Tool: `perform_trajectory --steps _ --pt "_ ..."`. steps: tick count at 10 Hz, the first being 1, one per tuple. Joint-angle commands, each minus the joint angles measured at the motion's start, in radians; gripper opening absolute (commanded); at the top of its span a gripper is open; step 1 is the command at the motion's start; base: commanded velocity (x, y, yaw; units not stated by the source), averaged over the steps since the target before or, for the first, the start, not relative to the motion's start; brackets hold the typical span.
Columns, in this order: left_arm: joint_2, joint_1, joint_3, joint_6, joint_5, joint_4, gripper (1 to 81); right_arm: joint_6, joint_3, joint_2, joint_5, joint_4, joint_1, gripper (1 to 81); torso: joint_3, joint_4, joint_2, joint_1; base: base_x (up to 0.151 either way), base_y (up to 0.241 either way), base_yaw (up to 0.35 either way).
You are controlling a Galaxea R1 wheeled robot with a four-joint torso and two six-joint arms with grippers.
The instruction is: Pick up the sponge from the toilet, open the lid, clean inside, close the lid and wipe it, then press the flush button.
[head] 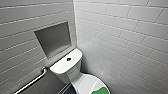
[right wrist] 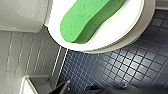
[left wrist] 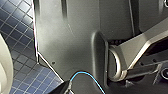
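Note:
The white toilet [head: 67,68] stands in the corner of two tiled walls, with the dark round flush button [head: 68,59] at the centre of its tank top. Its lid [head: 85,83] is down. The green sponge [head: 100,90] lies flat on the lid's front part, at the lower edge of the head view. In the right wrist view the sponge [right wrist: 90,18] rests on the white lid [right wrist: 120,30], untouched. My right gripper [right wrist: 77,88] hangs a good way off from it, over the floor, with only dark tips showing and nothing between them.
A recessed niche [head: 53,38] sits in the left wall above the tank. A metal grab rail [head: 32,81] runs along that wall beside the toilet. Dark blue small-tiled floor [right wrist: 120,67] lies around the bowl. A blue light strip on my own base shows at the bottom of the left wrist view.

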Motion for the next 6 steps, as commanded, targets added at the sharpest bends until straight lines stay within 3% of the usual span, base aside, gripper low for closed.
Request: perform_trajectory --steps 1,2,6 --pt "-0.007 0.002 0.002 -0.003 0.072 -0.008 81.1 0.002 0.021 -0.021 -0.048 0.012 0.102 81.1 -0.092 0.0 -0.098 0.063 0.0 0.0 0.0" --pt "-0.007 0.002 0.002 -0.003 0.072 -0.008 81.1 0.004 0.028 -0.019 -0.047 0.012 0.117 81.1 -0.032 0.0 -0.135 0.086 0.0 0.0 0.0" --pt "-0.009 0.002 0.002 -0.005 0.072 -0.008 81.1 0.038 0.034 -0.007 -0.048 0.014 0.186 81.1 -0.072 0.0 -0.257 0.162 0.0 0.0 0.0"
